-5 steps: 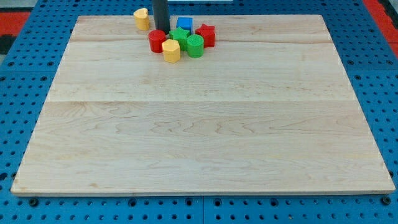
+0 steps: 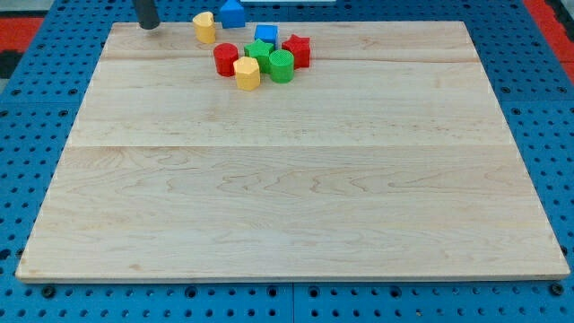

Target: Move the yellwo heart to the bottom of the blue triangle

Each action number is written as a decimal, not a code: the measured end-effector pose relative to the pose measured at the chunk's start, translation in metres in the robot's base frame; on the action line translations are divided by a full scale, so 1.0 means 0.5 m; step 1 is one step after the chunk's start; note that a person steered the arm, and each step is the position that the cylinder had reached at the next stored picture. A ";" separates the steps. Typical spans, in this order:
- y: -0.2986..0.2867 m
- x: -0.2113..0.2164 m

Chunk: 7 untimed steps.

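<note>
The yellow heart [image 2: 205, 27] sits near the board's top edge, left of centre. The blue triangle [image 2: 233, 13] lies just to its right and slightly higher, at the very top edge. My tip [image 2: 147, 26] is at the top left, well to the left of the yellow heart and apart from all blocks.
A cluster sits just below and right of the heart: a red cylinder [image 2: 226, 59], a yellow hexagon block [image 2: 247, 74], a green star [image 2: 259, 53], a green cylinder [image 2: 282, 65], a blue cube [image 2: 266, 35] and a red star [image 2: 297, 50]. The wooden board [image 2: 287, 179] lies on a blue pegboard.
My tip has moved left from between the heart and the cluster to the top left corner. The blue triangle, hidden behind the rod before, now shows.
</note>
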<state>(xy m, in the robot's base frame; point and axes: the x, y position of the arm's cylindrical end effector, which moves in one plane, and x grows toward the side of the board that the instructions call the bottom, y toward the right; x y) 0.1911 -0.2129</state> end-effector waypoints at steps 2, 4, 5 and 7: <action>0.157 0.003; 0.177 0.022; 0.156 0.001; 0.213 0.001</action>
